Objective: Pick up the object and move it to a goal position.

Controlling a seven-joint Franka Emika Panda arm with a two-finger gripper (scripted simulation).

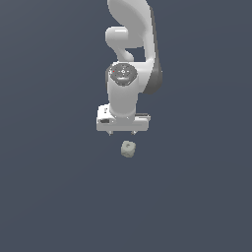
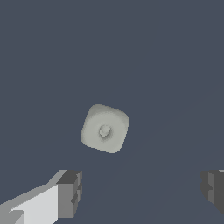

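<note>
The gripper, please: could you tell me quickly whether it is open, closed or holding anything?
Gripper: open, holding nothing; the object lies apart from its fingers.

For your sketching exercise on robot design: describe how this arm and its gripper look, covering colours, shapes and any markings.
The arm is glossy white with rounded, bulbous segments and dark grey joint sections. A round grey cap with small red marks sits on the wrist. The gripper has a wide white boxy body and two short, blocky dark grey fingers on white mounts. No cables show.

Simulated test space, not real room – flat featureless slate-blue ground (image 1: 54, 197), untextured white arm (image 1: 129, 59), uniform lighting.
</note>
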